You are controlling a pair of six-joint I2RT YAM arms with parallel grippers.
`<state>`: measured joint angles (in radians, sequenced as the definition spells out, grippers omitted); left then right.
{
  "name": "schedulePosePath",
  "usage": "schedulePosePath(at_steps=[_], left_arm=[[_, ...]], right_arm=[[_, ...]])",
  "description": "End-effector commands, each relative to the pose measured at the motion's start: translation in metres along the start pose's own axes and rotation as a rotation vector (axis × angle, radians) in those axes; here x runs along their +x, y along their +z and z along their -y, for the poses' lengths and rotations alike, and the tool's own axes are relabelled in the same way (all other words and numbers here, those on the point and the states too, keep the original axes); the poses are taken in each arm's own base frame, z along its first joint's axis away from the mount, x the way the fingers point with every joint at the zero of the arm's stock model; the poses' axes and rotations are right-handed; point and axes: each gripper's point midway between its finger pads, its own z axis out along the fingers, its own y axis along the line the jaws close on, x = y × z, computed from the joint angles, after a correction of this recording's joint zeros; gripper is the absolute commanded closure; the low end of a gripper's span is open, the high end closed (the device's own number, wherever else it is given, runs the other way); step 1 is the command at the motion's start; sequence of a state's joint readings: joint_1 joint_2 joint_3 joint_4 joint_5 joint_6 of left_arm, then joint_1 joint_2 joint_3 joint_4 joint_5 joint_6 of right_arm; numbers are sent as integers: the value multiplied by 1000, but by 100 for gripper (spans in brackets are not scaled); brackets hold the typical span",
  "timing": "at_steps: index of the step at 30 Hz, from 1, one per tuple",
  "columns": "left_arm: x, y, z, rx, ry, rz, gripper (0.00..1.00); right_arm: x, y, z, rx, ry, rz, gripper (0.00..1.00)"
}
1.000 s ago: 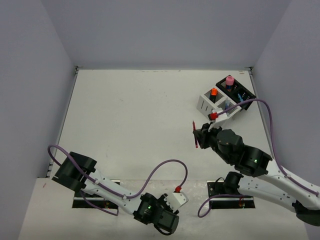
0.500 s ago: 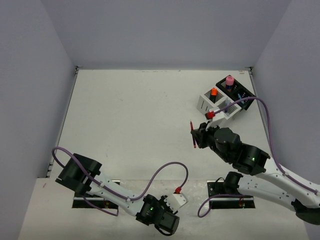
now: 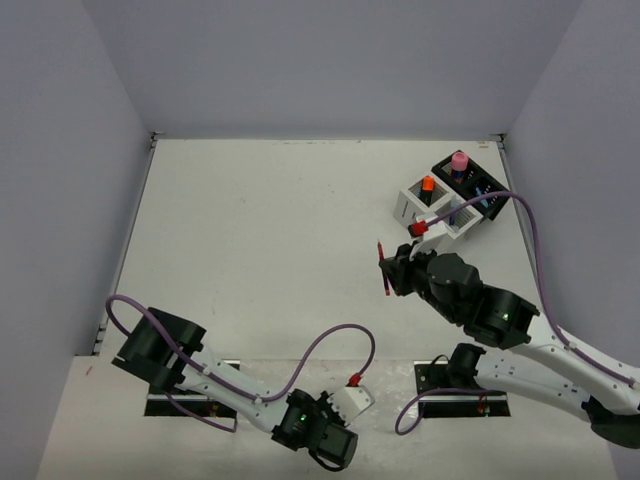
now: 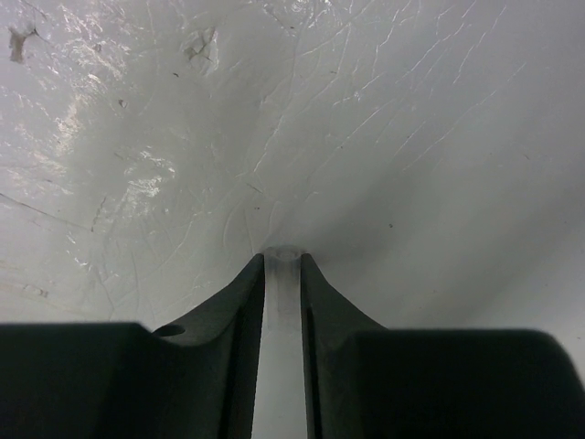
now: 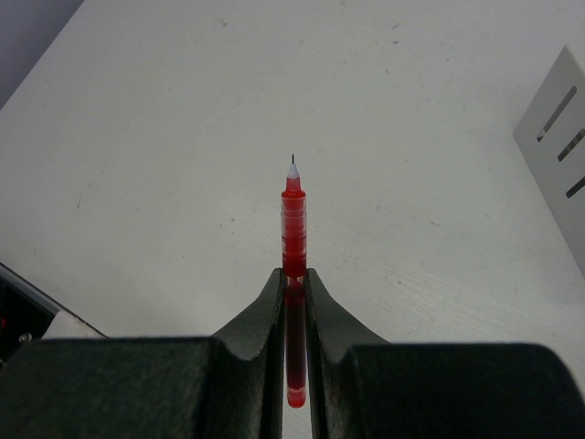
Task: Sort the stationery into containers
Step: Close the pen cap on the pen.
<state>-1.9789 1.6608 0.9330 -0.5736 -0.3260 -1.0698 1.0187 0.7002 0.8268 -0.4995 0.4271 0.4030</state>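
From the top view, my right gripper [image 3: 390, 268] has barely moved over the last second. It is clamped on the thin red pen [image 3: 382, 268], which hangs just short of the white slotted two-compartment box [image 3: 408, 212]. An orange-capped highlighter [image 3: 427, 185] stands in that box. A stubby pink cylinder [image 3: 459, 160] stands in the black slotted box [image 3: 489, 186] beside it. My left arm has folded slightly lower at the near edge.

On the left wrist, the left gripper [image 4: 283, 261] shows a thin pale gap between its fingers (I cannot tell whether anything sits there).

The right wrist view shows the pen's tip pointing away from the camera.

The white tabletop [image 3: 260, 230] is scuffed and glossy, with pale lavender walls [image 3: 330, 60] on three sides.
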Motion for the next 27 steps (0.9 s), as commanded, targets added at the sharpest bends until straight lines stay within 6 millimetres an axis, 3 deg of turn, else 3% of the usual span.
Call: schedulePosePath(at_steps=[1,7,11,17,22,27], left_arm=[[15,9,-8,-21,-29,-24,80],[15,3,-18,-26,-55,-10,84],[3,-4,-42,-96,-109,49,99],[-20,-6,-68,-103,-227,122,100],[-51,-21,-83,-138,-264,199,100],[-94,-48,-117,-210,-370,302,100]], right_arm=[[-26,-5,-9,-33,31,65,100],[-25,-6,-8,-31,31,67,100],[-27,-8,-5,-25,40,80,100],[-25,-8,-2,-13,55,79,100],[-31,-11,-3,-20,63,96,100],[-29,-8,-4,-19,61,85,100]])
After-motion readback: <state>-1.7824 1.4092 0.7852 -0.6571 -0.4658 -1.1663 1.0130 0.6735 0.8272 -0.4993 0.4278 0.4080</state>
